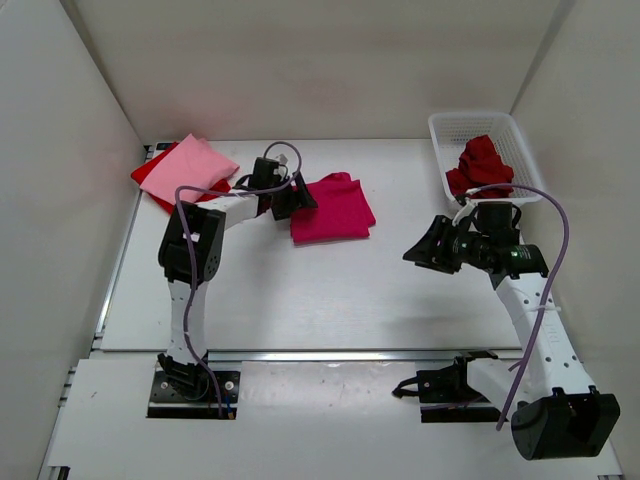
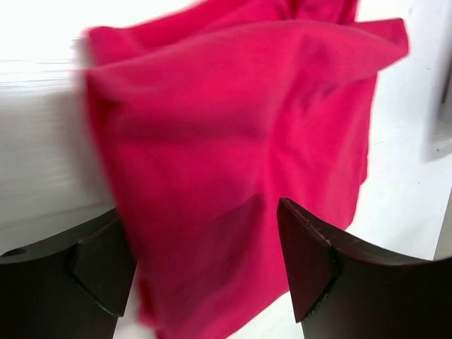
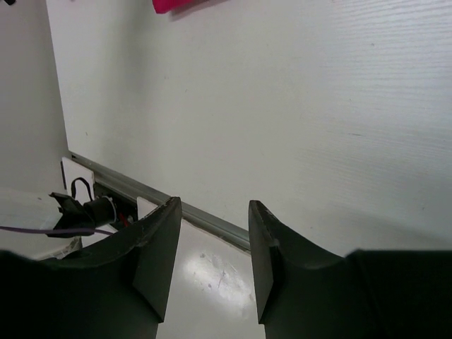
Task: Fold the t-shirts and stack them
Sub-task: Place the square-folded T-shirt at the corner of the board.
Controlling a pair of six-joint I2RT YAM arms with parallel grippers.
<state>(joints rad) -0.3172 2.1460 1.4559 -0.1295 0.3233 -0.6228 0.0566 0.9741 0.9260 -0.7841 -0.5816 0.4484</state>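
Top external view: the pink t-shirt [image 1: 195, 165] lies folded on the bright red t-shirt [image 1: 148, 182] at the table's [image 1: 300, 300] far-left corner. Read that as your stack site. The magenta t-shirt [image 1: 335, 208] lies mid-table as a roughly square fold, well apart from the stack; the dark red t-shirt [image 1: 482, 165] sits bunched in the white basket [image 1: 480, 118] at far right, not yet folded. Your left gripper [image 1: 290, 198] is at the magenta fold's left edge. In the left wrist view its fingers [image 2: 311, 268] stand wide apart with cloth showing between and beyond them — nothing pinched, as far as you can see. That placement suits a grab at the edge to carry the fold leftward, but that is a judgement. Your right gripper [image 1: 425, 248] hovers over bare table between the magenta shirt and the basket; in the right wrist view its jaws are parted with only tabletop between them — holding nothing, and near the basket for the last shirt.
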